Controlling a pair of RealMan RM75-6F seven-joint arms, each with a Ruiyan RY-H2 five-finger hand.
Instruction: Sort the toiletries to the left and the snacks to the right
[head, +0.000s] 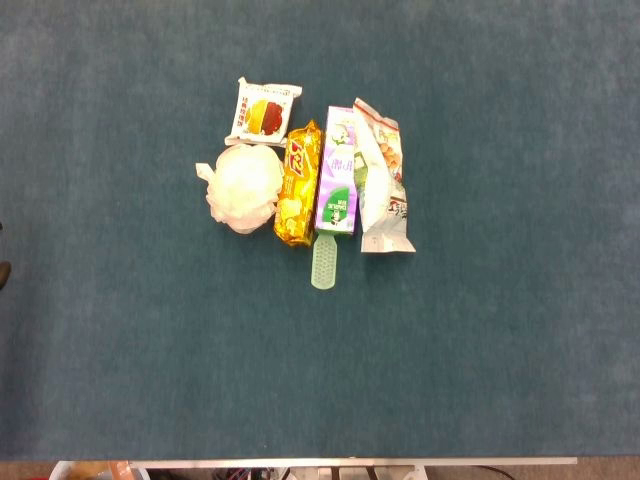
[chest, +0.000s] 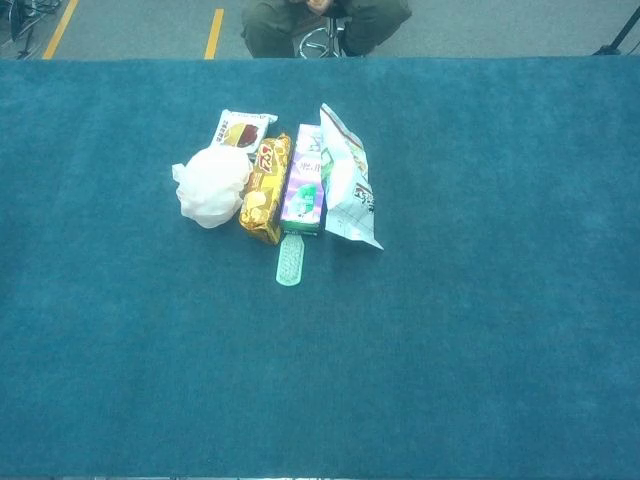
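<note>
Mid-tabletop (head: 500, 380), everything clustered around the purple toothpaste box (head: 338, 170): white bath pouf (head: 243, 188) far left of it, small white snack pack (head: 263, 111) up-left, gold snack bag (head: 298, 184) touching its left edge, pale green brush (head: 326, 262) at its near end, white chip bag (head: 381, 180) overlapping its right side. Only the left hand's fingertips visible, at the left edge of the head view, state unknown.

left arm, hand: fingertips just visible at left edge of head view | right arm, hand: not visible
</note>
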